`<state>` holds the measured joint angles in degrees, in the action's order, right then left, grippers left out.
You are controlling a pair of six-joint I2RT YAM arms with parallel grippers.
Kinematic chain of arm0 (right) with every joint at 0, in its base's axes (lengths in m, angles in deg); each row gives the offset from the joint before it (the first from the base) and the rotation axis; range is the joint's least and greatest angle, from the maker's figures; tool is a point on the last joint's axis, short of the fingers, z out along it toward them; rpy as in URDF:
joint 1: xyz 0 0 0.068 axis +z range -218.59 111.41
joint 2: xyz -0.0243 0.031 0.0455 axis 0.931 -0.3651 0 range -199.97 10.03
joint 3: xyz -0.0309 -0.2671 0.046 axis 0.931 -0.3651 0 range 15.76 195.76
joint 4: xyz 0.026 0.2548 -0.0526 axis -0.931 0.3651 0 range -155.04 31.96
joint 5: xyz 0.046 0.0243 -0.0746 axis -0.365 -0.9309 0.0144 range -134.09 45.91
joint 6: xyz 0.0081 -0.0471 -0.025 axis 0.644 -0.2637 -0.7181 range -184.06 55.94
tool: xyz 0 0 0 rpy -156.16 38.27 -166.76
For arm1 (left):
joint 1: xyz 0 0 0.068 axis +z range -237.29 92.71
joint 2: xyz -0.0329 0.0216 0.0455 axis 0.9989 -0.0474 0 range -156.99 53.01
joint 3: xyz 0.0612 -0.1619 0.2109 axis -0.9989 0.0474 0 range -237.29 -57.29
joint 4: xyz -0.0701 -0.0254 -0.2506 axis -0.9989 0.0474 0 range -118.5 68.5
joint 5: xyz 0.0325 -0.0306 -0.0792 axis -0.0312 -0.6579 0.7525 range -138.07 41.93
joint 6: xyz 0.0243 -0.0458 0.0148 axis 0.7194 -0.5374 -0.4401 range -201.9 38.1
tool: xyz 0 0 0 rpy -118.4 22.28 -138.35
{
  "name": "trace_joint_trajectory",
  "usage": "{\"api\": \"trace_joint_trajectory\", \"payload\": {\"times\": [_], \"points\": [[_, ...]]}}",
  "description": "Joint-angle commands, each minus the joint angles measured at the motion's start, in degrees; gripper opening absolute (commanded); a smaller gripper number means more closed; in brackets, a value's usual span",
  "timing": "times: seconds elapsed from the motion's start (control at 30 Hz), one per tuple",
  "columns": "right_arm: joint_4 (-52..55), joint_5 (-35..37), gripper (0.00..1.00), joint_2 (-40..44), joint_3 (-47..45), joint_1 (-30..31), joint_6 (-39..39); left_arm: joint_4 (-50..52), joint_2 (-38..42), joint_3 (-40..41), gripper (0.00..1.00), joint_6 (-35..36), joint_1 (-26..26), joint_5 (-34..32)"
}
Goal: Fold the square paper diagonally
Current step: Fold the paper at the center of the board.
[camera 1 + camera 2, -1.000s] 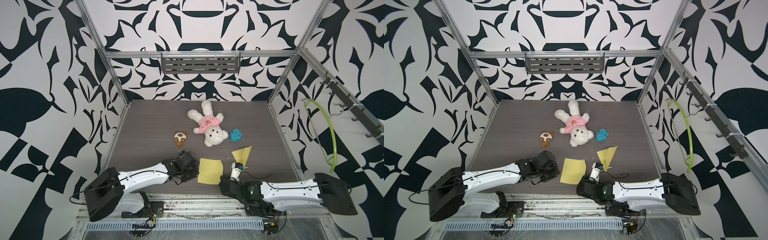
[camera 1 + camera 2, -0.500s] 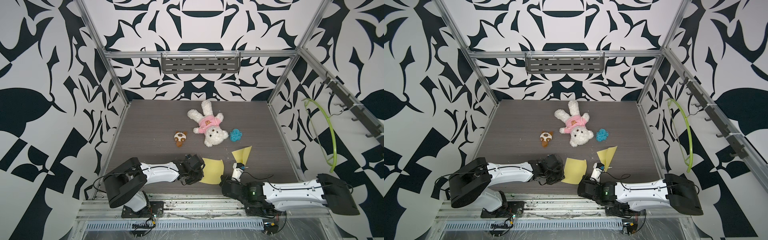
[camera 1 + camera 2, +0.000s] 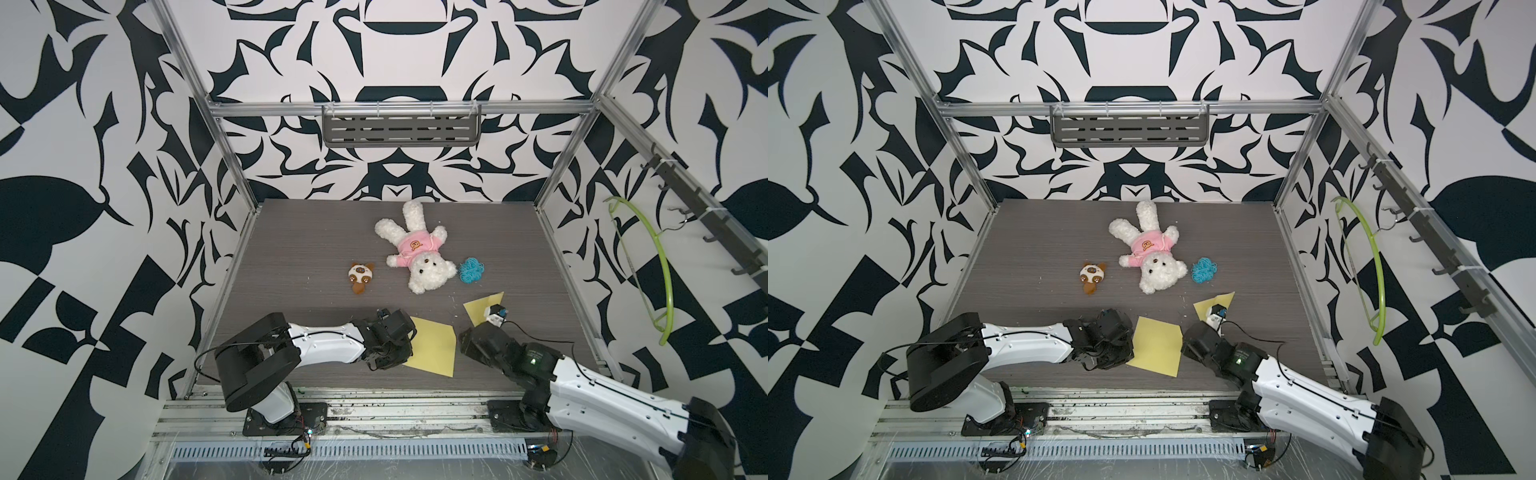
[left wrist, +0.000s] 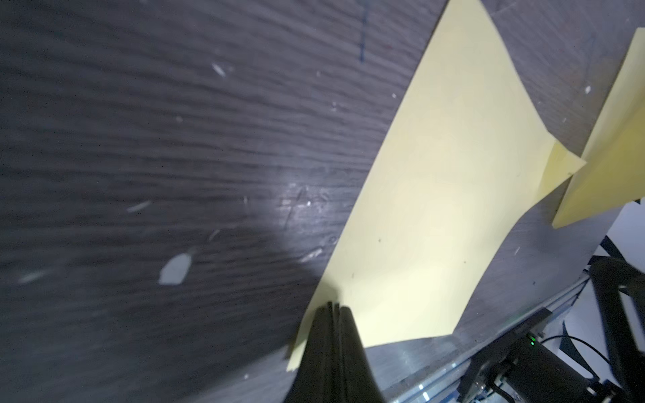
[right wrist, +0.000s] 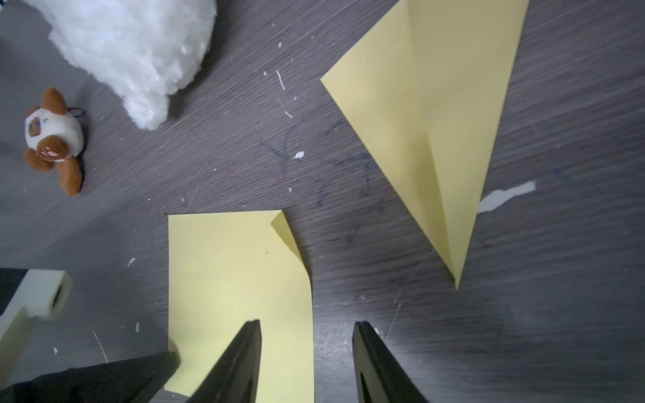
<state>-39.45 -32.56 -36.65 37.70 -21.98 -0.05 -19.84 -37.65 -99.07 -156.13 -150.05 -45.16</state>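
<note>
Since a second ago my left hand (image 4: 334,308) has swung in along the front of the desk (image 3: 311,249) to the near left corner of the square paper (image 3: 432,347), and my right hand (image 5: 307,322) has opened. My left hand is closed tight at that corner; pinching or only pressing, I cannot tell. My right hand's jaws stand partly apart astride the unfolded sheet's right edge.
</note>
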Motion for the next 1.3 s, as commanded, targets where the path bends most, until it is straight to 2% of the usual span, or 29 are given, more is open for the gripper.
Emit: {"api": "trace_joint_trajectory", "payload": {"times": [0.0,0.1,0.23,0.53,0.73,1.0,1.13,1.2,1.27], "points": [[0.3,-16.8,0.47,-6.5,4.1,-5.7,-19.0,11.8,-3.9,1.2,0.0,3.0,-0.5,-0.7],[-0.7,-18.9,0.42,-15.7,8.5,-6.7,-26.9,12.3,-4.4,0.5,0.0,3.7,-0.5,-0.8],[-0.6,-18.5,0.39,-23.1,13.7,-7.2,-32.7,12.5,-5.1,0.4,0.0,4.2,-0.5,-0.5],[0.7,-13.8,0.4,-26.4,15.3,-12.1,-36.5,12.9,-5.2,0.3,0.0,4.5,-0.5,-0.5],[-1.5,-15.1,0.37,-29.0,15.6,-12.8,-37.2,12.8,-5.8,-0.1,0.0,4.9,-0.6,-0.2],[-3.1,-13.7,0.24,-31.4,16.2,-13.2,-36.8,12.8,-5.8,-0.1,0.0,5.2,-0.5,-0.1],[-2.4,-14.3,0.11,-31.7,16.9,-13.2,-36.9,12.7,-5.8,0.1,0.0,5.1,-0.5,-0.2],[-2.0,-14.3,0.0,-31.2,17.0,-13.2,-36.9,12.6,-5.8,0.2,0.0,5.1,-0.5,-0.1],[-0.9,-14.6,0.0,-29.9,17.3,-13.2,-37.0,12.7,-5.8,0.2,0.0,5.1,-0.5,-0.1]]}}
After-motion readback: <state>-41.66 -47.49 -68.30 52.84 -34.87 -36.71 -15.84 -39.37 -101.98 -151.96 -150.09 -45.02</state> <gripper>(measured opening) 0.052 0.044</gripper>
